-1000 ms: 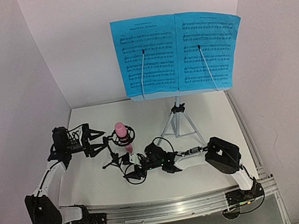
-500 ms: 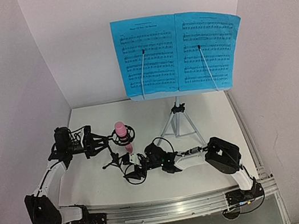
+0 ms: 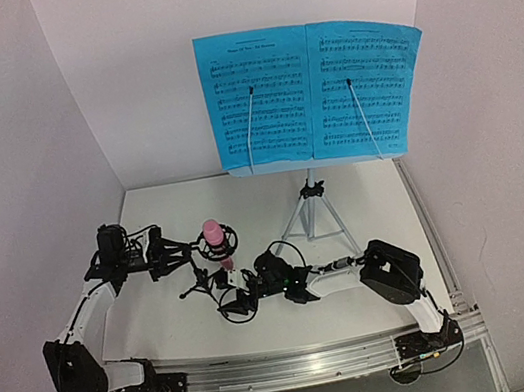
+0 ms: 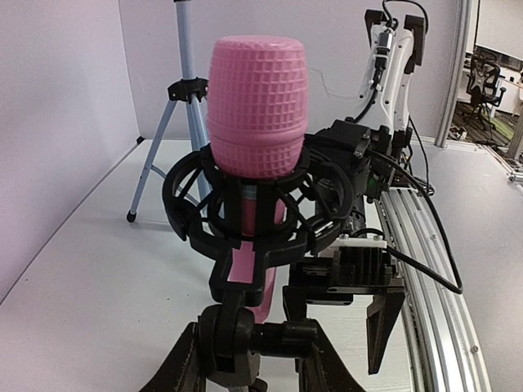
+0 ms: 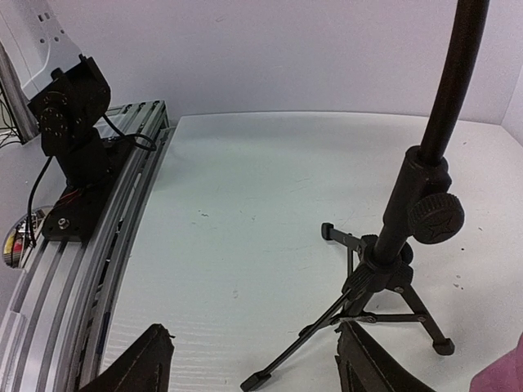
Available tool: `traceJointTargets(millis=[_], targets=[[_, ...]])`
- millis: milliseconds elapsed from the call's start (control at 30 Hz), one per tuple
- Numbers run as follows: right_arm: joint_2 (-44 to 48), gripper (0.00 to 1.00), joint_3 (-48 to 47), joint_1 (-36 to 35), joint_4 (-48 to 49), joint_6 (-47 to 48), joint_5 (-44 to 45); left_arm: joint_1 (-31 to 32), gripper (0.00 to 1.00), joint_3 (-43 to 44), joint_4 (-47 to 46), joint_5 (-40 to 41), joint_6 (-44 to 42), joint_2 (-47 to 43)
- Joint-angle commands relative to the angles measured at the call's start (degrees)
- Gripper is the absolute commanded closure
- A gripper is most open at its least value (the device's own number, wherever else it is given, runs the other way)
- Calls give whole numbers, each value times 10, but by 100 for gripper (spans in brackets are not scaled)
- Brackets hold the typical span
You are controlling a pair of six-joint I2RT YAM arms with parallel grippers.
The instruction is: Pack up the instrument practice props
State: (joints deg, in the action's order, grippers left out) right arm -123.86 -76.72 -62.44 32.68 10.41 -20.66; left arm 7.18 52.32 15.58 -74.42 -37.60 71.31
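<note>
Up front on the white tabletop (image 5: 245, 188), a pink stick microphone (image 4: 257, 106) with a waffle-gridded head stands in the ring mount of a small black tripod mic stand (image 5: 384, 286).
Notes on the two blue sheet-music pages (image 3: 315, 93), pinned by wire arms to the pale music stand on its silver tripod (image 3: 313, 209) at the back, are too small to read. The left fingers (image 4: 176, 371) flank the mic stand's swivel joint just under the ring, set close; whether they grip cannot be told. The right fingers (image 5: 143, 363) gape wide, empty, the stand's splayed feet just ahead of them.
</note>
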Motion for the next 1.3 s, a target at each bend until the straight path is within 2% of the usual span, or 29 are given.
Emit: traceJointTargets(millis=[0, 100, 233, 533, 667, 767, 900, 1133, 1267], targets=[[38, 33, 4, -8, -5, 3, 2, 1, 100, 6, 148, -7, -135, 3], [39, 33, 5, -11, -6, 3, 0, 1, 100, -17, 187, 3, -183, 5], [42, 33, 5, -14, -14, 3, -6, 1, 100, -57, 168, 8, -201, 7], [51, 33, 4, -26, -32, 9, -3, -11, 100, -166, -30, 8, -138, 10], [53, 33, 5, -31, -39, 5, -4, -11, 100, -186, -107, 12, -106, 17], [58, 33, 8, -34, -46, -3, -7, -11, 100, -187, -89, 19, -158, 19], [67, 33, 25, -38, -57, -13, -4, -12, 100, -188, -74, 74, -247, 36], [62, 34, 55, -39, -60, -39, 7, -12, 100, -168, -27, 71, -274, 45], [87, 35, 82, -51, -66, -53, 25, -12, 100, -170, -68, 82, -220, 45]])
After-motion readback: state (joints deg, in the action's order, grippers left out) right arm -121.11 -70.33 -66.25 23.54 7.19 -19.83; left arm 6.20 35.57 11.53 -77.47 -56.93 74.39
